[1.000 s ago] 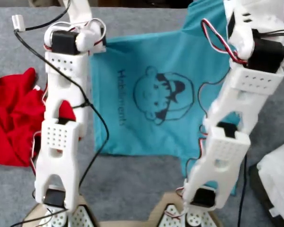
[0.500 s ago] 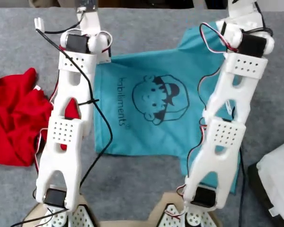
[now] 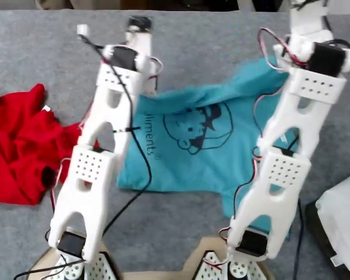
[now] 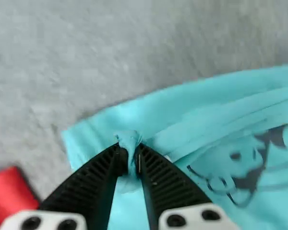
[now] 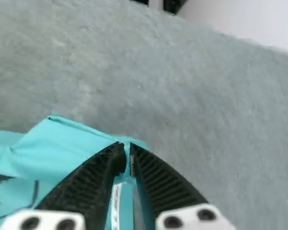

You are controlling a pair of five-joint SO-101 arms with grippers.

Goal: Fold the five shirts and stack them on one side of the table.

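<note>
The left gripper [image 4: 129, 154] is closed tight on a pinch of the teal shirt [image 4: 216, 120], with a small tuft of cloth bunched just past its black ribbed fingers [image 4: 93, 179]. From that pinch the fabric runs away in long creases towards the printed cartoon face [image 4: 249, 172]. The right gripper [image 5: 127, 154] is likewise clamped on the shirt, gripping a thin edge of it near a pointed corner, with bare grey table [image 5: 206, 86] just beyond its tips. In the high view the shirt [image 3: 192, 157] stretches between the two grippers, and its near hem lies on the table between the two arms. Out beyond the left gripper, on the side away from the right arm, a red shirt [image 3: 17, 151] lies crumpled. A white object [image 3: 341, 216] sits beside the right arm's base
</note>
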